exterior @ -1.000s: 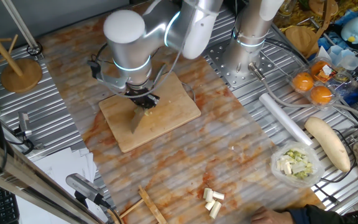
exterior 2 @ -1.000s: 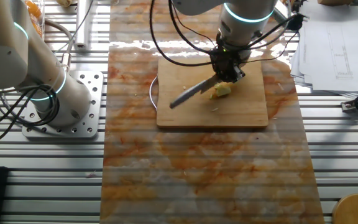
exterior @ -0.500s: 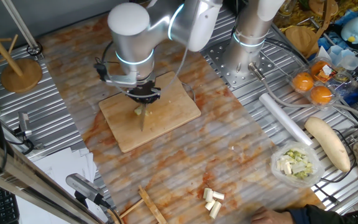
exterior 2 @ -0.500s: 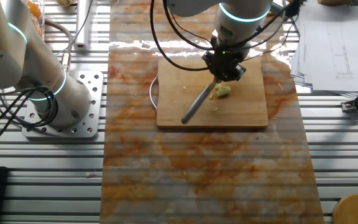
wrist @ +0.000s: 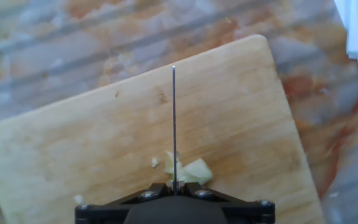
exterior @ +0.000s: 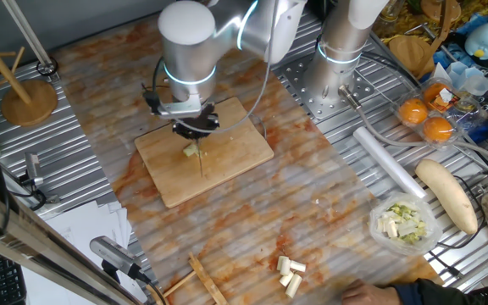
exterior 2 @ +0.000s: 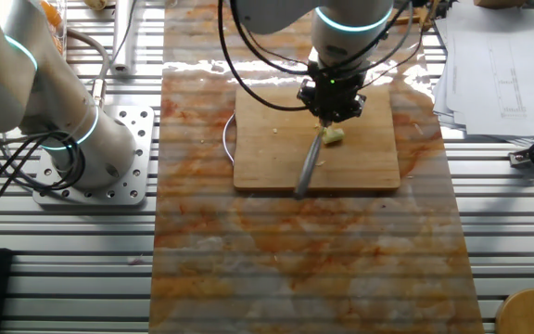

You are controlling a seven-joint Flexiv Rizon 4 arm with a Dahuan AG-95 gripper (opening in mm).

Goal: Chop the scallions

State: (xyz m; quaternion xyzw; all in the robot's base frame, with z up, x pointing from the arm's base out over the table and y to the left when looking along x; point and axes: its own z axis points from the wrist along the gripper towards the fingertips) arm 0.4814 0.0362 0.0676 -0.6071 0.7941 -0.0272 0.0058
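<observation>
Chopping step in hand. Gripper [exterior 2: 330, 104] hangs over the wooden cutting board [exterior: 227, 169], centre-left of one fixed view, clamped on the handle of a knife [exterior 2: 308, 167]; fingers themselves are hidden by the wrist, so the grip is inferred from the blade projecting rigidly below. In the hand view the blade [wrist: 173, 124] shows edge-on as a thin vertical line running up the middle of the frame. Scallions [wrist: 188, 169]: a small pale green-white piece lying on the board near the lower centre of the hand view, right at the heel of the blade, apparently touching it; a few slivers lie just left. Whether the edge is pressed into the stalk cannot be told. Judgement: next move calls for a straight downward press with the blade kept square across the piece.
</observation>
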